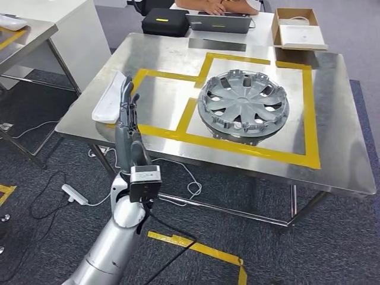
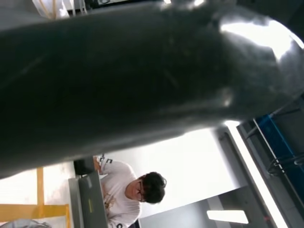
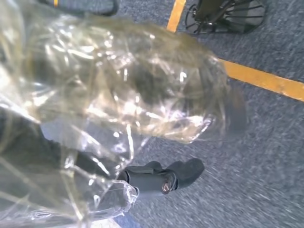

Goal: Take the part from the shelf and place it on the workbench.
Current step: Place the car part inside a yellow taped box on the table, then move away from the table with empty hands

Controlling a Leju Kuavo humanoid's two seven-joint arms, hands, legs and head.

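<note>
The part, a silver wheel cover [image 1: 243,104], lies flat on the steel workbench [image 1: 340,160], inside a rectangle of yellow tape. My left hand [image 1: 127,114] is raised at the bench's left front edge, well left of the cover, with its fingers straight, apart and holding nothing. In the left wrist view that left hand [image 2: 136,71] is a dark blur close to the lens. My right hand [image 3: 118,90] hangs over the carpet, wrapped in clear plastic film, with its thumb [image 3: 165,178] sticking out and nothing in it.
A white tray [image 1: 108,98] lies at the bench's left edge, just beside my left hand. At the far side are a black case [image 1: 165,21], a laptop [image 1: 218,22], a cardboard box [image 1: 298,28] and a seated person [image 2: 123,192]. Another table [image 1: 27,32] stands to the left. Cables cross the floor.
</note>
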